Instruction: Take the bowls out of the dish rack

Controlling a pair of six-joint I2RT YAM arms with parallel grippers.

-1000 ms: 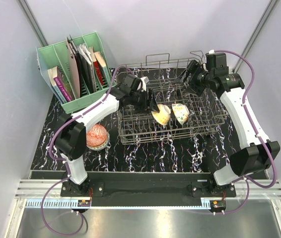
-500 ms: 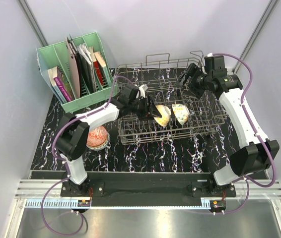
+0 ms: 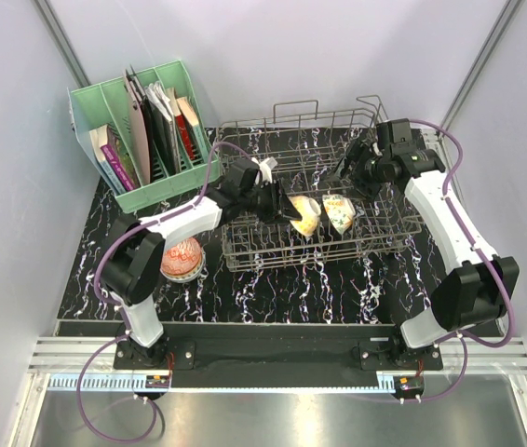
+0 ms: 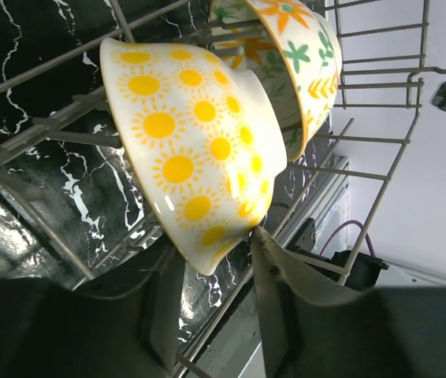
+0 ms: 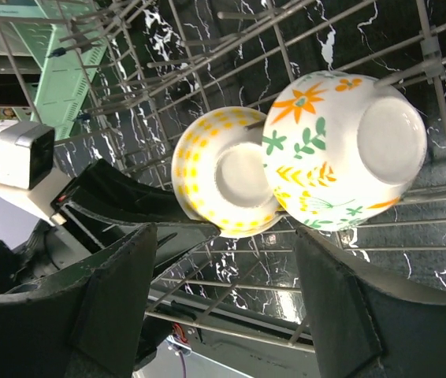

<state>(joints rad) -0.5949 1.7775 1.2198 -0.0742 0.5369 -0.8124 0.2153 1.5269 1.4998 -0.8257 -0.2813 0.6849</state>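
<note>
The sun bowl [image 4: 191, 150] is white with yellow sunburst motifs. The floral bowl [image 5: 325, 157] is cream with orange flowers, green leaves and yellow sprigs. The dish rack [image 3: 375, 233] is grey wire, the desk [image 3: 282, 293] is black marble with white veining, the third bowl [image 3: 181, 256] is red-pink patterned, and the file holder [image 3: 96, 98] is mint green.

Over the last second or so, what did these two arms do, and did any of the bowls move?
The left gripper eased in on the yellow sun-patterned bowl, its fingers narrowing around the rim; whether they grip yet is unclear. The right gripper, open, drew in toward the floral bowl. Both bowls, the dish rack and the red-pink bowl on the table stayed put.
</note>
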